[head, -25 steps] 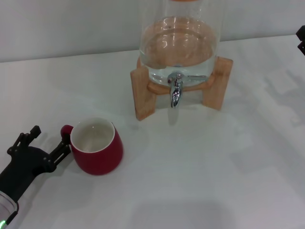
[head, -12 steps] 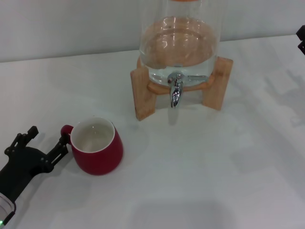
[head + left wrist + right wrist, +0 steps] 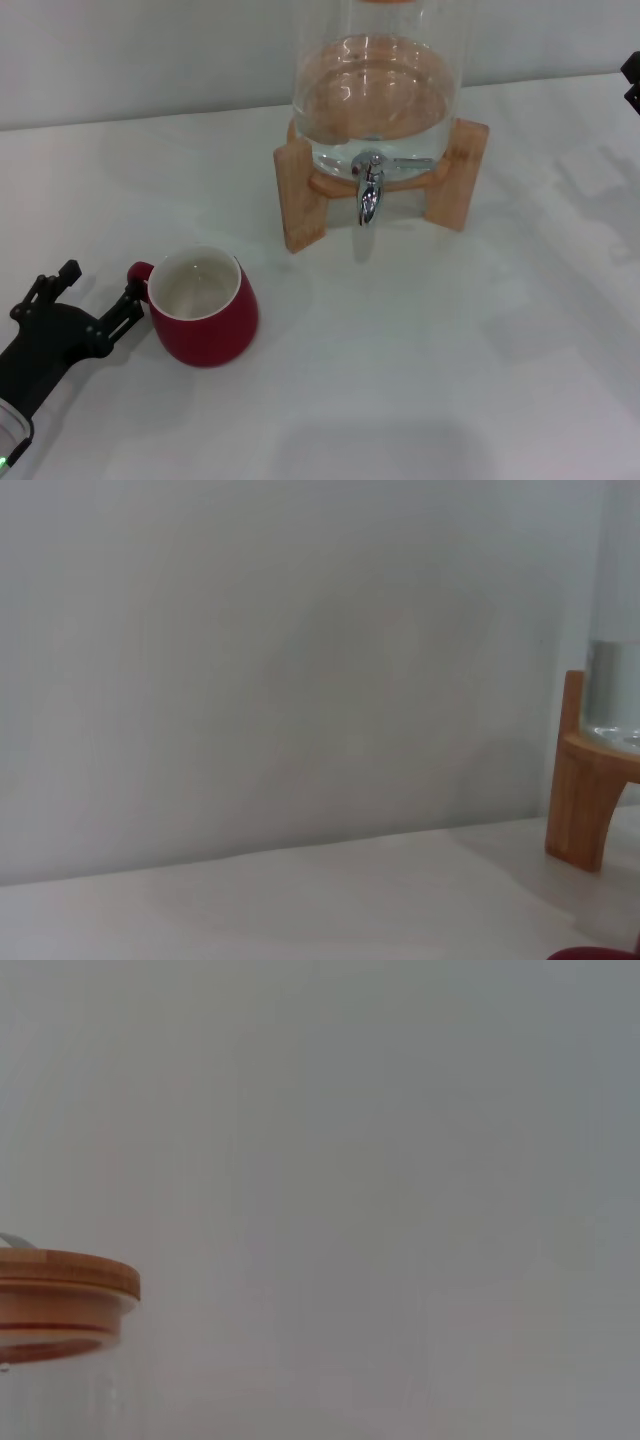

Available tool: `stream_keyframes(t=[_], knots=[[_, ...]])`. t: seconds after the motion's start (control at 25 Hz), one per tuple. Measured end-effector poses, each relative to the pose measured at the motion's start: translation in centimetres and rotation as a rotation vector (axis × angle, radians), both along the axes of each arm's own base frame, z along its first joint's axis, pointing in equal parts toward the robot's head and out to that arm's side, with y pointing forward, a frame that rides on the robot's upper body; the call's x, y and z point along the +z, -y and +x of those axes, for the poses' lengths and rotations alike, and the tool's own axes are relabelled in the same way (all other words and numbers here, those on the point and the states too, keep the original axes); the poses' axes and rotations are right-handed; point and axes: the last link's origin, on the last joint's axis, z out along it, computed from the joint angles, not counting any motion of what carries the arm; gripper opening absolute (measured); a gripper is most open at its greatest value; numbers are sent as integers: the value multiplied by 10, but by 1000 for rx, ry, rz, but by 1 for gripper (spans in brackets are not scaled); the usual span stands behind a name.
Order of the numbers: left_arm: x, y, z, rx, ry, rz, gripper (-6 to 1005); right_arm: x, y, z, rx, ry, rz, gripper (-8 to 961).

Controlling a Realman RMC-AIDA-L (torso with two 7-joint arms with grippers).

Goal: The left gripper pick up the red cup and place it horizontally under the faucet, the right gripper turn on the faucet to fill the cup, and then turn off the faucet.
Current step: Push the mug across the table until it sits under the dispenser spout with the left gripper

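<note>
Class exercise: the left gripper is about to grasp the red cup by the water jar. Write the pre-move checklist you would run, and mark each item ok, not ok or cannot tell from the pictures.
1. Left gripper open, fingers spread: ok.
2. Gripper lined up with the red cup: not ok; one finger is at the small handle on the cup's left side, though contact cannot be told.
3. Cup upright on the table, white inside showing: ok.
4. Cup already under the faucet: not ok; it stands to the front left of the wooden stand.
5. Faucet shut, no water running: ok; no stream is visible below the spout.
6. Right gripper clear of the work: ok; only its edge shows at far right.
</note>
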Motion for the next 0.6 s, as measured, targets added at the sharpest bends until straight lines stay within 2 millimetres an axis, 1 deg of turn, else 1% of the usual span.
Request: stream_keyframes(t=[0.4,0.6], knots=[[-1,-6,3,-2,-11,-7,861,0,0,0,-2,-1,2,768],[-1,-7,3,-3,-12,-7,839,1,-1,0,-1,-1,4,768]])
